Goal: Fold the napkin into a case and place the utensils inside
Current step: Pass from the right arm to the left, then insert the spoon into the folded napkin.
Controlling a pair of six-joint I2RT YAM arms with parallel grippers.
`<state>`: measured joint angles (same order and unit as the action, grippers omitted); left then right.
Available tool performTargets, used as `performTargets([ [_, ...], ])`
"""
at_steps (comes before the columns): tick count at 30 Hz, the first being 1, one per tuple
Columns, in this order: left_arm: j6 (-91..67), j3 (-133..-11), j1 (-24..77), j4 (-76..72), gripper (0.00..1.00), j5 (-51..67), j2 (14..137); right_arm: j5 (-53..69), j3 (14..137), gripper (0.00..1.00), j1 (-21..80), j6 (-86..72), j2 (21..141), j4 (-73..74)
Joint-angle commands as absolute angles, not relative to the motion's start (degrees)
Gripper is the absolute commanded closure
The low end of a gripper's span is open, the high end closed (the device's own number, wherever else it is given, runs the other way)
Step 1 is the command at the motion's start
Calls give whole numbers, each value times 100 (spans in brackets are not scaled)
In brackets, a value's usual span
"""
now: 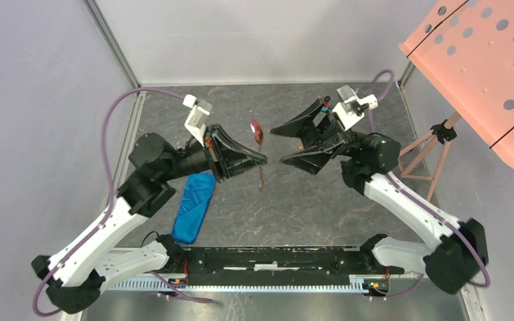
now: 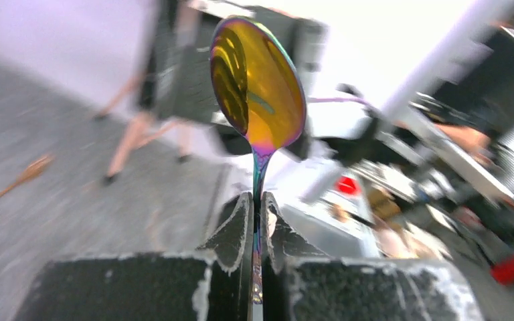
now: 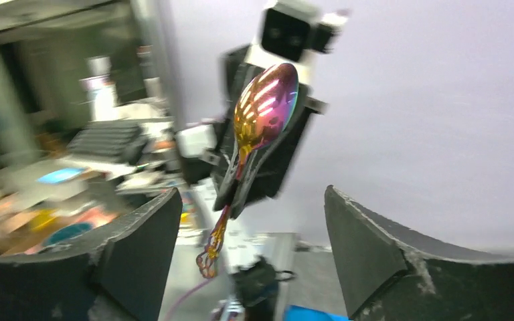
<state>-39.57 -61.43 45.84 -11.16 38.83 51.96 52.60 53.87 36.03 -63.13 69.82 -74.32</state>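
The blue case [image 1: 194,206] lies folded as a narrow oblong on the table, under my left arm; a corner of it shows in the right wrist view [image 3: 314,313]. My left gripper [image 1: 262,160] is shut on the thin handle of an iridescent gold spoon [image 1: 258,131] and holds it upright above the table's middle. In the left wrist view the spoon [image 2: 258,83] stands out of the closed fingers [image 2: 237,231]. My right gripper [image 1: 278,145] is open and empty, facing the spoon [image 3: 264,110] from the right. Another copper utensil [image 2: 13,184] lies on the table.
A pink perforated panel [image 1: 482,60] on a stand [image 1: 435,147] leans in at the far right. Grey walls enclose the table on the left and back. The arms' mounting rail [image 1: 268,261] runs along the near edge.
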Motion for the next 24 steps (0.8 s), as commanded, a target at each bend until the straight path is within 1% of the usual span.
performTargets([
  [1, -2464, -6878, 4263, 3509, 98, 187, 4920, 3708, 5102, 9, 3111, -3641, 6147, -3876],
  [3, -2449, -7112, 4263, 4903, 98, -1813, 5103, 2893, 5270, 2, 3004, -2850, 6082, -2162],
  [5, -2483, -7063, 4269, 5700, 98, -3006, 5290, 2521, 5301, 2, 2979, -2445, 6200, -1318],
  [8, -2325, -6484, 4262, 5580, 98, -4068, 5430, 2826, 4905, 2, 3044, -2453, 6518, -1395],
  [10, -2054, -5902, 4258, 4940, 98, -4586, 5489, 2891, 4583, 2, 3377, -2237, 6761, -1700],
  [12, -1514, -5162, 4190, 3872, 98, -4753, 5457, 2805, 4360, 3, 3793, -2212, 7089, -2007],
  [13, -1251, -4830, 4057, 3262, 98, -4614, 5425, 2834, 4243, 5, 3988, -2320, 7270, -2289],
  [15, -1040, -4359, 3673, 2632, 98, -4211, 5477, 2912, 4000, 10, 4287, -2726, 7678, -3023],
  [17, -1044, -4190, 3356, 2522, 98, -3940, 5620, 2869, 3845, 14, 4535, -3178, 8152, -3770],
  [20, -1003, -4056, 3226, 2426, 98, -3925, 5921, 2734, 3886, 18, 4651, -3733, 8890, -4365],
  [21, -1034, -3969, 3196, 2353, 98, -3851, 5982, 2748, 3929, 21, 4663, -4038, 9241, -4637],
  [22, -1072, -3860, 3166, 2233, 98, -3817, 6034, 2780, 4001, 28, 4677, -4306, 9544, -4921],
  [24, -1186, -3728, 3130, 2071, 98, -3766, 6130, 2739, 4179, 34, 4721, -4713, 10065, -5291],
])
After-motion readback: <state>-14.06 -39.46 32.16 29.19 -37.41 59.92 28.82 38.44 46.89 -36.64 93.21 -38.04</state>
